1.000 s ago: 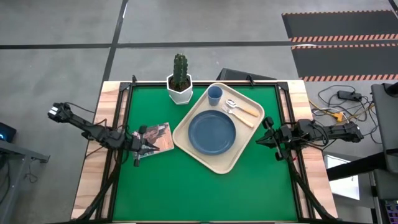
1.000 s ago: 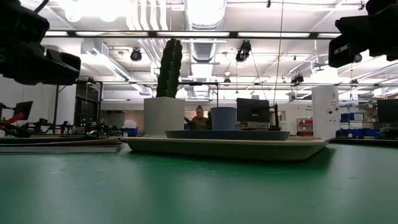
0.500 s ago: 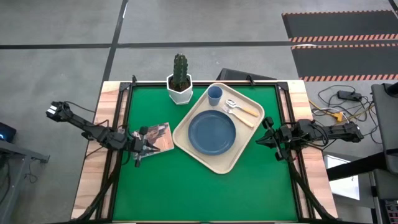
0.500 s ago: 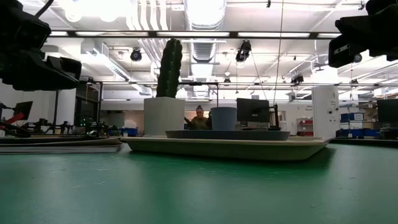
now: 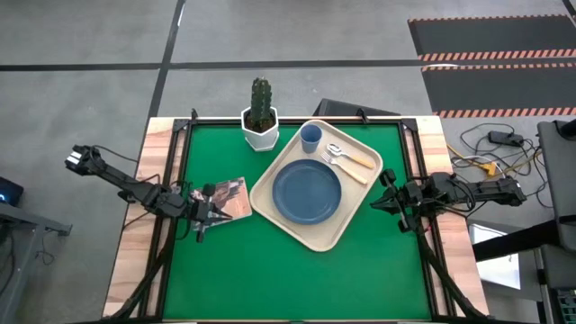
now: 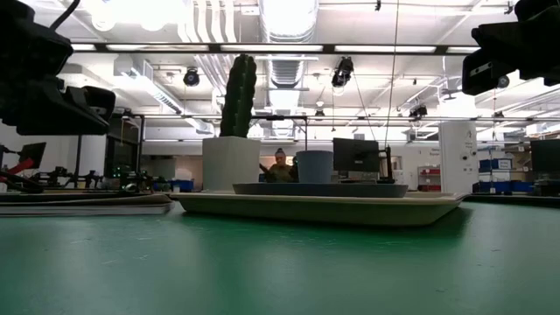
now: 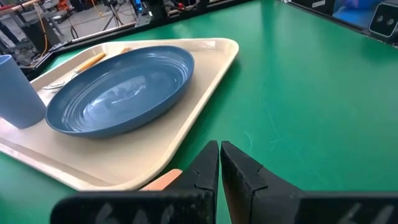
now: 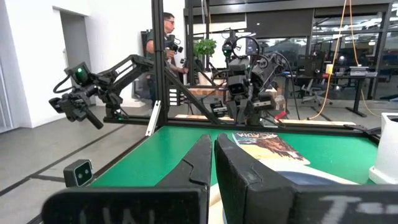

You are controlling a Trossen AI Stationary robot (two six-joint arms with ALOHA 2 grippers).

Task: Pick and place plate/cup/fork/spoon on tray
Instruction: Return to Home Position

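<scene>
The cream tray [image 5: 270, 200] lies slantwise on the green mat. On it rest the slate-blue plate [image 5: 307, 192], the blue cup [image 5: 310, 138] standing upright at the far corner, and the fork [image 5: 346, 167] and spoon [image 5: 349, 155] side by side. My left gripper [image 5: 211, 212] is shut and empty, above the picture card at the tray's left. My right gripper [image 5: 382, 192] is shut and empty, at the tray's right corner. The plate [image 7: 121, 87] and cup [image 7: 18, 93] also show in the left wrist view.
A cactus in a white faceted pot [image 5: 260, 119] stands at the mat's far edge, left of the tray. A picture card [image 5: 231, 198] lies flat left of the tray. Bare green mat spreads along the near side [image 5: 288, 279]. A person [image 8: 155, 37] stands beyond the table.
My left gripper has sunk a little, still shut. Nothing else has moved.
</scene>
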